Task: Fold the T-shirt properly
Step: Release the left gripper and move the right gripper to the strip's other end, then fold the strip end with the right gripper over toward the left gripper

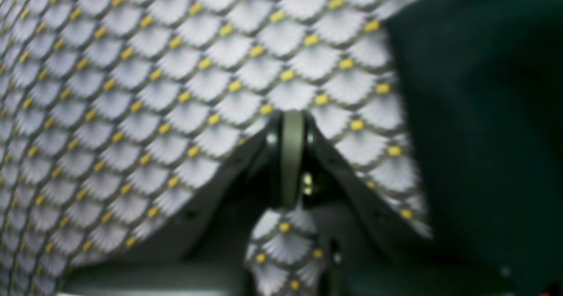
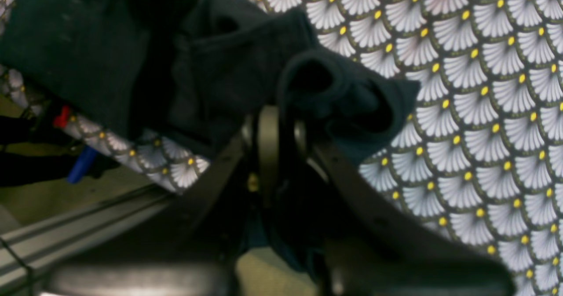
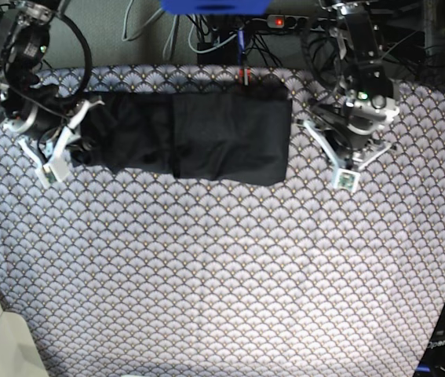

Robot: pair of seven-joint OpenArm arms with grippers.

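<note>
Left wrist view, my left claw: jaws pressed together on nothing, hanging over the scalloped tablecloth.
Left wrist view, T-shirt: dark edge lies off to the side of that claw, apart from it.
Left wrist view, risk: if I drop here without first parting the jaws, I judge I would pinch tablecloth rather than shirt.
Right wrist view, my right claw: nearly closed, pinching a bunched end of the T-shirt.
Right wrist view, risk: the pinched wad is rumpled and looped; pulling it across could drag the folded stack or slip free.
Base view, T-shirt: a long dark band near the far edge of the desk, between my two arms.
Base view, risk: one-sided pull may skew the fold.
Count: one T-shirt, one tablecloth, two claws.
</note>
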